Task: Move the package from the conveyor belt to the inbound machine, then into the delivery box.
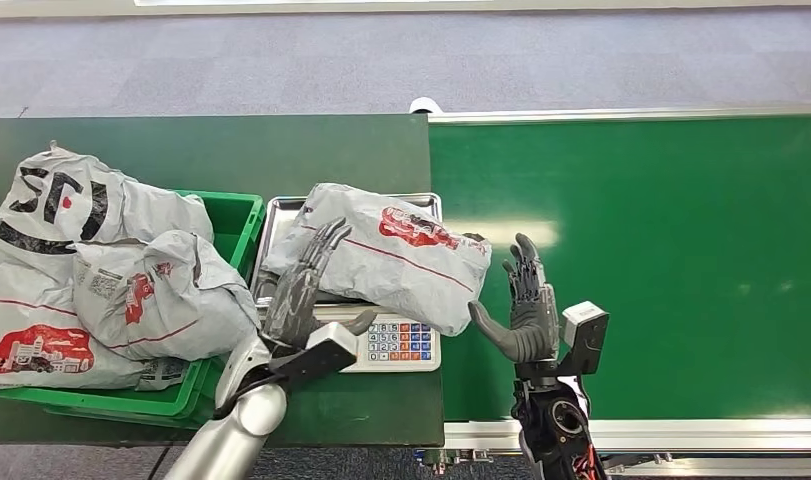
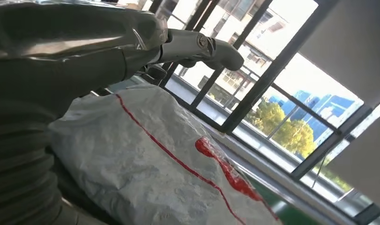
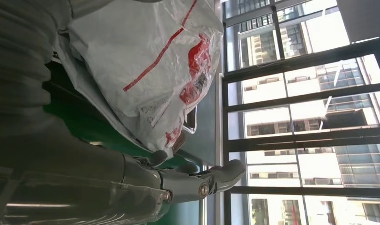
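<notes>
Currently both sets of fingers are straight and spread, pinching nothing: the left hand (image 1: 303, 290) hovers over the near-left side of the package (image 1: 386, 252), fingers (image 1: 324, 245) clear of the plastic, while the right hand (image 1: 524, 305) stands palm-in just beside the package's right end, apart from it or barely brushing it, can't tell which. The package is a grey plastic mailer bag with red print, resting on the steel tray of the scale (image 1: 353, 338), which I take to be the inbound machine; its right end overhangs the tray toward the green conveyor belt (image 1: 661, 260). Long axis runs roughly left-right across the robot's view, slightly slanted, right end nearer the robot, printed face up. Judgement: belt-to-machine step looks done, weighing in hand. Next move calls for closing both palms on the ends, lifting clear of the tray and carrying left to the green box (image 1: 243, 222), already stacked with other bags (image 1: 131, 285) on the counter (image 1: 281, 150). Soft bag, expect sag.
</notes>
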Robot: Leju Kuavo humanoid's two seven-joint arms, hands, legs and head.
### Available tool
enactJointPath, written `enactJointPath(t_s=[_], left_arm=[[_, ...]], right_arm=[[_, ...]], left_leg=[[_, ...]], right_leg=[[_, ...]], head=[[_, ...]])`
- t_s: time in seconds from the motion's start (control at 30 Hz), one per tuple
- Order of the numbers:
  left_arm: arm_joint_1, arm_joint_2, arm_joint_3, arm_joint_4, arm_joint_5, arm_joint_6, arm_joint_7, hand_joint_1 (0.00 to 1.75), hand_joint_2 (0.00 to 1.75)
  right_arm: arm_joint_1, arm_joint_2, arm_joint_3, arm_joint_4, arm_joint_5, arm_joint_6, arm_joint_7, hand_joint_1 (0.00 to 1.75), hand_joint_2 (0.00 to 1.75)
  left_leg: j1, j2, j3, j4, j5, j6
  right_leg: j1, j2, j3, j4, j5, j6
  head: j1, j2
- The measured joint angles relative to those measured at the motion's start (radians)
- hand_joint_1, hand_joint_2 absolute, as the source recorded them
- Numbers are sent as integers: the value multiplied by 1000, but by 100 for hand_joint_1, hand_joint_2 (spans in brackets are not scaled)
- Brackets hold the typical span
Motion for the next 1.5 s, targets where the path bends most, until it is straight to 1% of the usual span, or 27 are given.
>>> enactJointPath(t_s=[0.1,0.13,0.2,0.27,0.43,0.63,0.83,0.87,0.97,1.0,1.07,1.27,1.5], left_arm=[[-80,4,-36,63,-108,-50,78,0,175],[-106,5,-50,88,-152,-59,116,0,175],[-152,9,-79,139,-258,-66,203,0,175],[-187,14,-103,185,-325,-68,256,0,175],[-229,20,-134,247,-343,-69,272,0,175],[-248,23,-148,281,-353,-71,277,0,175],[-271,23,-153,314,-407,-113,302,0,175],[-276,23,-153,318,-409,-123,302,19,175],[-286,23,-152,331,-402,-150,297,147,175],[-287,23,-152,335,-397,-157,293,171,175],[-288,23,-150,339,-387,-169,286,175,175],[-285,26,-147,349,-379,-188,280,175,175],[-280,26,-147,350,-374,-167,279,175,175]], right_arm=[[-1,6,0,0,12,8,11,0,175],[-1,7,0,0,15,10,14,0,175],[0,7,-1,-1,20,11,21,0,175],[2,7,-3,-3,23,12,25,0,175],[5,7,-13,-3,24,12,28,0,175],[7,7,-17,-4,25,12,30,0,175],[28,9,-29,-31,46,21,46,0,175],[33,10,-32,-37,48,23,48,0,175],[47,12,-40,-53,55,25,53,0,175],[50,12,-42,-57,56,25,54,0,175],[56,12,-45,-65,59,25,57,0,175],[67,13,-53,-78,61,27,64,0,175],[70,14,-63,-87,61,29,69,0,175]], left_leg=[[0,0,0,0,0,0],[0,0,0,0,0,0],[0,0,1,0,0,0],[0,0,0,0,0,0],[0,0,0,0,0,0],[0,1,0,0,0,0],[0,0,0,0,0,0],[0,0,0,0,0,0],[0,0,1,0,0,0],[0,0,1,0,0,0],[0,0,1,0,0,0],[0,0,1,0,0,0],[0,0,1,0,0,0]], right_leg=[[0,0,0,0,0,0],[0,0,0,0,0,0],[0,0,0,0,0,0],[0,0,0,0,0,0],[0,0,0,0,0,0],[0,0,0,0,0,0],[0,0,1,0,0,0],[0,0,1,0,0,0],[0,0,1,0,0,0],[0,0,1,0,0,0],[0,0,1,0,0,0],[0,0,1,0,0,0],[0,0,1,0,0,0]], head=[[0,0],[0,0],[0,0],[0,0],[0,0],[0,0],[0,0],[0,0],[0,0],[0,0],[0,0],[0,0],[0,0]])
